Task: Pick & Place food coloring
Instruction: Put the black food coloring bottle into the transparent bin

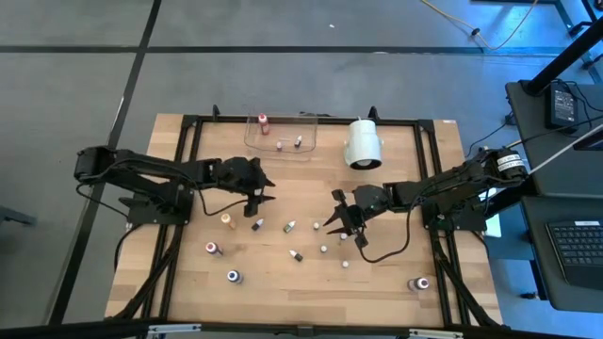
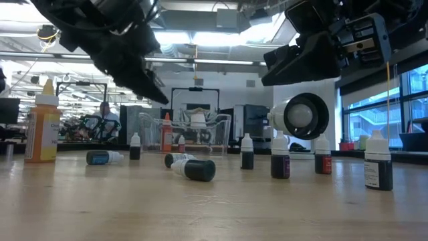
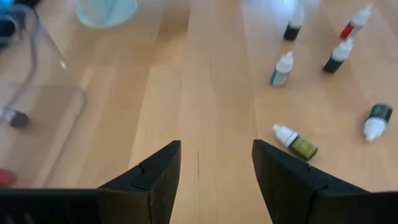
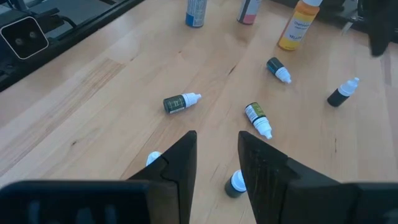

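Observation:
Several tiny food coloring bottles stand or lie scattered on the wooden table [image 1: 188,282], among them an orange one [image 1: 227,219] and a dark one lying on its side [image 2: 194,169]. Three more are inside the clear tray [image 1: 280,137] at the far edge. My left gripper [image 1: 263,201] [image 3: 216,149] hovers open above bare wood, left of the middle, with nothing between its fingers. My right gripper [image 1: 334,212] [image 4: 216,137] hangs over the middle of the table, open by a narrow gap. A small bottle [image 4: 235,183] lies below its fingers, apart from them.
A big white lamp stands at the far edge, right of the tray. A black frame [image 1: 188,127] borders the table. Bare wood lies between the two grippers and toward the tray. A person [image 2: 105,114] sits far off in the room behind.

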`<state>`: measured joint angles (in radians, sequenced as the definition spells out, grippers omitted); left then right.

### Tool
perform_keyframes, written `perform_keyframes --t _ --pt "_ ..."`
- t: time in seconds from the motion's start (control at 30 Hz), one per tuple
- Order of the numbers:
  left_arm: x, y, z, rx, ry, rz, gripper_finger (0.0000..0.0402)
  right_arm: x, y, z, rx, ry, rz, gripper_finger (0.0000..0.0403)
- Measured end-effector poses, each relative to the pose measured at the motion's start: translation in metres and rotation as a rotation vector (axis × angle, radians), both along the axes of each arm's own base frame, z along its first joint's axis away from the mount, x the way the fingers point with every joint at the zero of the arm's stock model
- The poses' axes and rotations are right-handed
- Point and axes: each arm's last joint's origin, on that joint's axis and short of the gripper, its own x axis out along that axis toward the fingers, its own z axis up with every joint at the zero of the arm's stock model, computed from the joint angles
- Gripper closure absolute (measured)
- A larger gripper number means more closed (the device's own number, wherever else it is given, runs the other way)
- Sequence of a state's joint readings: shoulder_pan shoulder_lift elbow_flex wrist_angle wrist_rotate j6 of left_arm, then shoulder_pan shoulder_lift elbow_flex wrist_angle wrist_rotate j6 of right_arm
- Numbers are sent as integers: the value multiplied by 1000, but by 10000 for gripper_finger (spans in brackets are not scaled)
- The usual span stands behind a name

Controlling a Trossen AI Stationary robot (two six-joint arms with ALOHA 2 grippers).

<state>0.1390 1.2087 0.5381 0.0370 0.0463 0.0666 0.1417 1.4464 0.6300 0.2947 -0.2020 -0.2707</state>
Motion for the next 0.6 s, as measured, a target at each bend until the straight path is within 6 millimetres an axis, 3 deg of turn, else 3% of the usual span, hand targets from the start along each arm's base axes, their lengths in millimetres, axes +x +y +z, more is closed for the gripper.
perform_keyframes --t 0.6 --pt "0 2 -39 0 281 40 205 0 0 0 0 2 1 283"
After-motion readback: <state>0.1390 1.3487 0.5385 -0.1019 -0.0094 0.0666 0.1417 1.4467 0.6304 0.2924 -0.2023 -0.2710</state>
